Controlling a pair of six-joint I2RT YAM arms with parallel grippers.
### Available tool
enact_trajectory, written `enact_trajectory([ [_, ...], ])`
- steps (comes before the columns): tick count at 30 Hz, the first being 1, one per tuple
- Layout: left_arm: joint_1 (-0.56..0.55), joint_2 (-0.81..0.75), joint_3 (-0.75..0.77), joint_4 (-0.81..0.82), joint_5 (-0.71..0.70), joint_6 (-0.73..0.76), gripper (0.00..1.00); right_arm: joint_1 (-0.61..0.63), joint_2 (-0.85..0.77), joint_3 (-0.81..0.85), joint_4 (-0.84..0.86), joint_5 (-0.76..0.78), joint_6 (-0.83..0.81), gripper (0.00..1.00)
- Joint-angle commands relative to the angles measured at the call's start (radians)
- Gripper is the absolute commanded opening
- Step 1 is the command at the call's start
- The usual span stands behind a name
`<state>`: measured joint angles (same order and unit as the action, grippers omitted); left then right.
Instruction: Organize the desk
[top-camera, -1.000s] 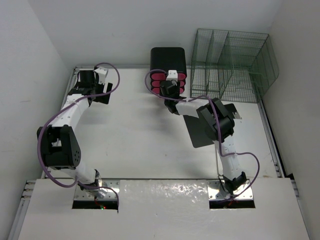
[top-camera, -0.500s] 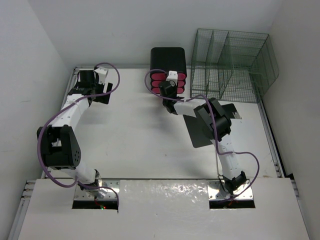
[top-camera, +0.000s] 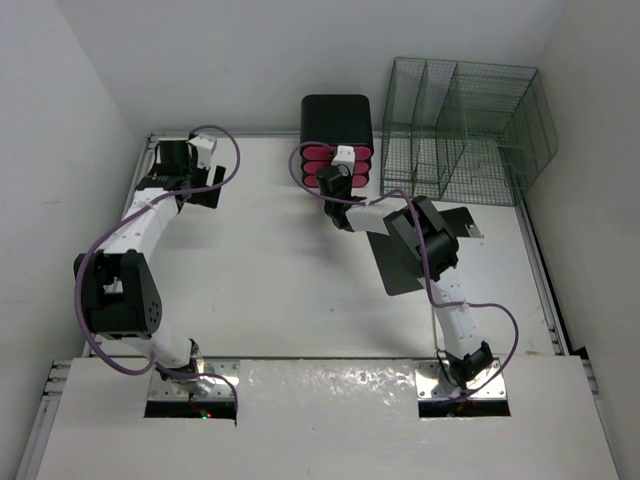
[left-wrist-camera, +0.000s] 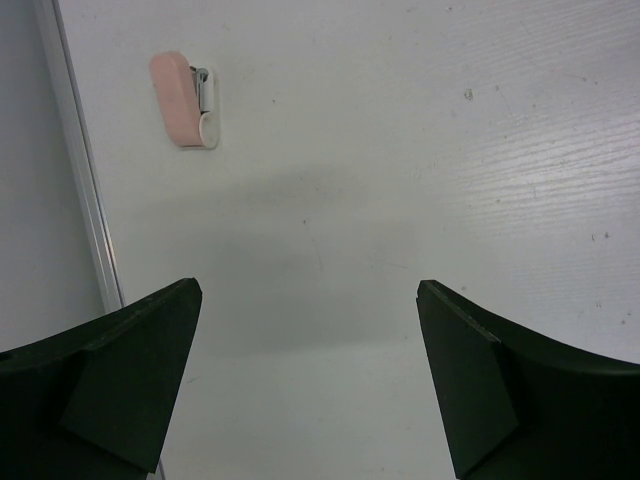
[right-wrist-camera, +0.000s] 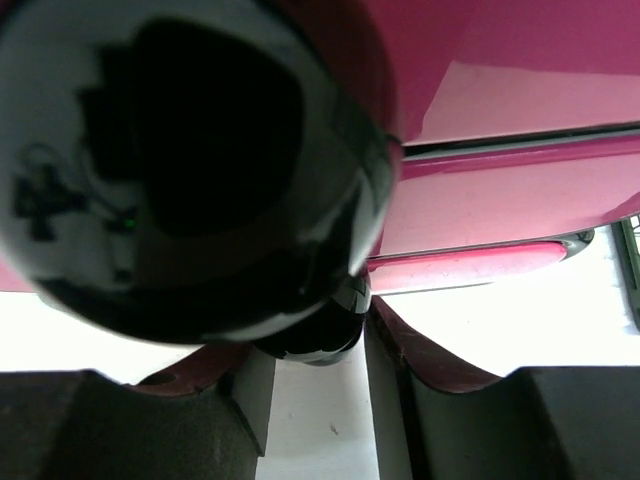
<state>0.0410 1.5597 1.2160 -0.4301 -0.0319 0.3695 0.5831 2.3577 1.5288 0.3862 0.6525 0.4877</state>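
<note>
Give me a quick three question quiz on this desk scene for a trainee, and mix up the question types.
1. True or false: the left gripper is open, with only bare desk between its fingers.
2. Multiple choice: the green wire rack stands at the desk's A) far right corner, B) near left corner, C) centre.
3. Short answer: what colour are the rounded items that the right gripper faces, in front of the black box?
Key: 1 true; 2 A; 3 pink.
</note>
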Motion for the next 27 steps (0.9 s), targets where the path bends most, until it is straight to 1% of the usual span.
enact_trajectory([
  [1, 0.016, -0.009, 0.024, 0.027, 0.012, 0.011, 0.88, 0.000, 0.011, 0.019, 0.066, 0.007, 0.005, 0.37],
  [2, 0.014, -0.007, 0.024, 0.027, 0.010, 0.012, 0.88, -0.003, 0.011, 0.018, 0.068, 0.009, 0.006, 0.35],
  [5, 0.014, -0.007, 0.025, 0.027, 0.010, 0.012, 0.88, -0.006, 0.006, 0.011, 0.071, 0.010, 0.008, 0.23],
  [6, 0.014, -0.006, 0.025, 0.027, 0.010, 0.014, 0.88, -0.006, 0.000, 0.010, 0.069, 0.003, 0.012, 0.15],
  [8, 0.014, -0.006, 0.025, 0.027, 0.007, 0.013, 0.88, -0.006, -0.008, -0.007, 0.071, -0.010, 0.022, 0.09],
  [10, 0.016, -0.006, 0.025, 0.025, 0.004, 0.014, 0.88, -0.006, -0.026, -0.051, 0.085, -0.054, 0.054, 0.03],
  [11, 0.014, -0.007, 0.025, 0.025, 0.004, 0.016, 0.88, -0.006, -0.035, -0.071, 0.117, -0.076, 0.061, 0.01],
  [13, 0.016, -0.007, 0.022, 0.027, 0.000, 0.019, 0.88, 0.001, -0.060, -0.129, 0.134, -0.115, 0.072, 0.00],
  [18, 0.022, 0.011, 0.028, 0.025, -0.002, 0.009, 0.88, 0.020, -0.141, -0.268, 0.184, -0.120, 0.094, 0.00],
  [24, 0.042, 0.049, 0.040, 0.019, 0.001, 0.003, 0.88, 0.044, -0.213, -0.409, 0.168, -0.143, 0.162, 0.00],
  [27, 0.053, 0.060, 0.042, 0.019, -0.002, 0.012, 0.88, 0.047, -0.225, -0.433, 0.143, -0.151, 0.196, 0.00],
])
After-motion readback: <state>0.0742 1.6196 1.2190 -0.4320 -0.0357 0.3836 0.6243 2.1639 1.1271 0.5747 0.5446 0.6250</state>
